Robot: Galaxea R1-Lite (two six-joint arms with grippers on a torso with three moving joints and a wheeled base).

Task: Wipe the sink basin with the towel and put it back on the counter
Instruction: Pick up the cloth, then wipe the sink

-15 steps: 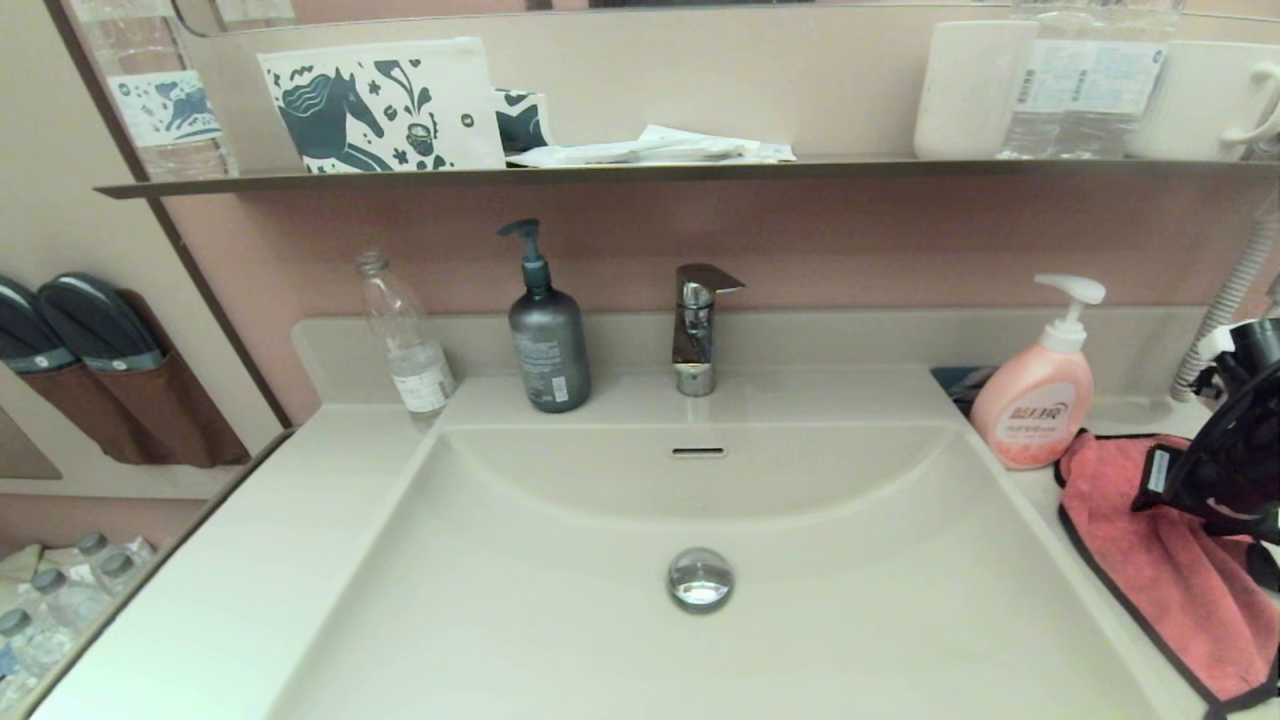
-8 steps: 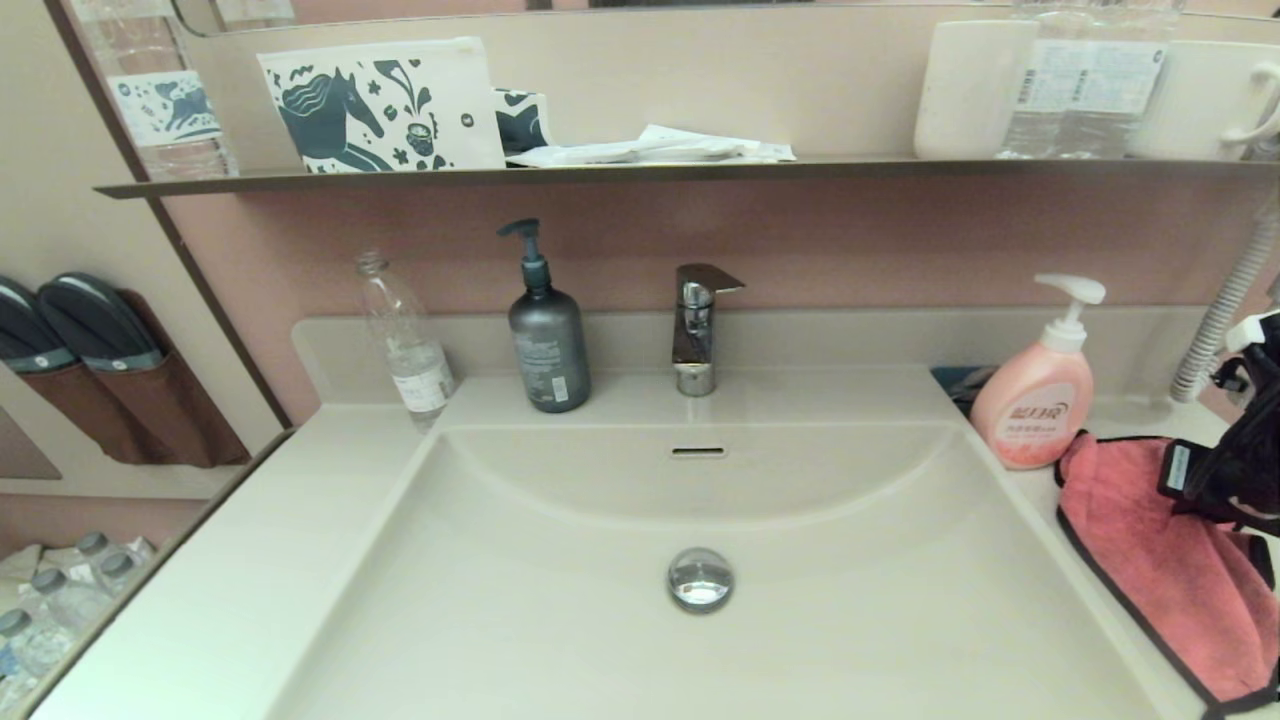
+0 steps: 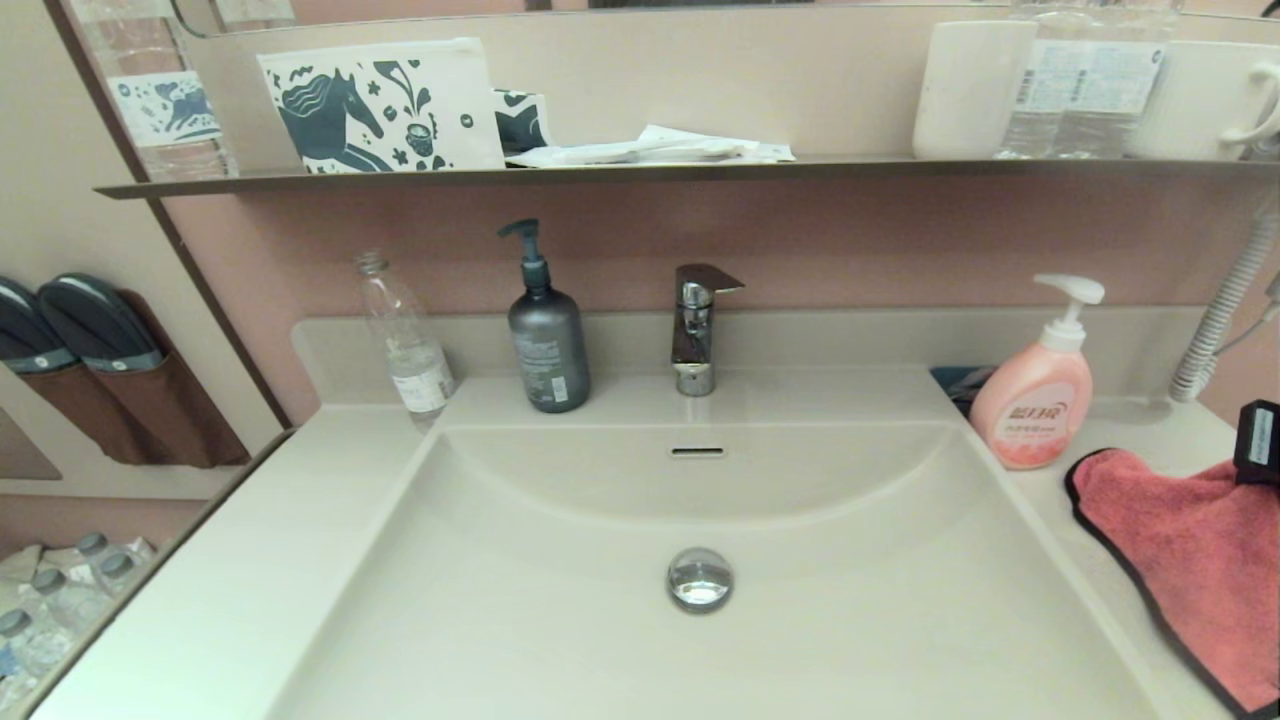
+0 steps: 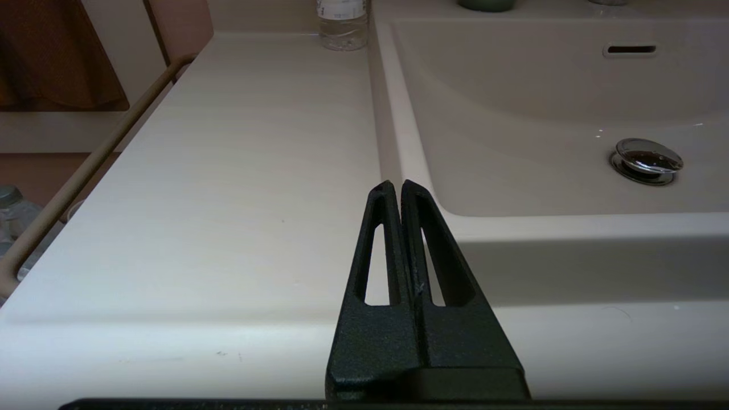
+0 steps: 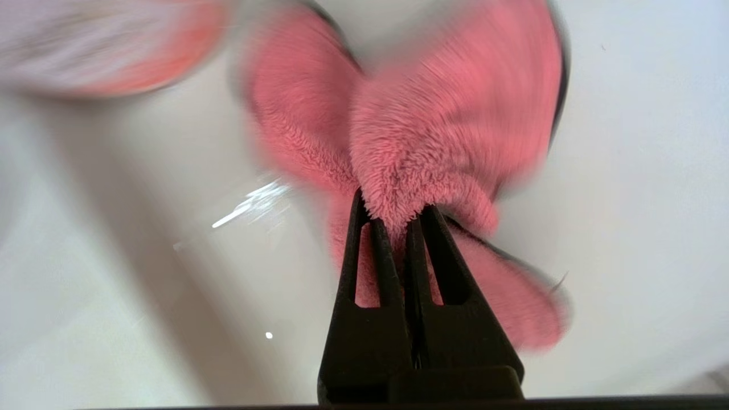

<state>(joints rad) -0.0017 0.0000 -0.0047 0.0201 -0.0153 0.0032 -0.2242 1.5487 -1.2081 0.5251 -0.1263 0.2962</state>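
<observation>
Towel (image 3: 1190,560) first: coral-pink, fluffy, edged in thin black, it lies on the counter (image 3: 1150,440) to the right of the sink basin (image 3: 850,600), just beside the pink pump soap bottle (image 3: 1035,400), and runs out of the head view at the right edge. The right gripper (image 5: 398,213) has its fingers pinched on a fold of the pile, and the cloth bunches up into a soft hump around the tips while the rest trails down toward the white surface. It looks light and limp, with no stiffness to speak of, so it should drape and drag rather than hold a shape; the deep pile ought to give the fingers good purchase, and a pinch well into a gathered fold seems safer than one at the thin black hem, which could slip free. Only a dark corner of the right arm shows in the head view. The left gripper (image 4: 398,191) hangs parked over the counter by the basin's front left corner, fingers pressed together on nothing. The basin itself looks dry and bare apart from its chrome drain plug (image 3: 700,580).
</observation>
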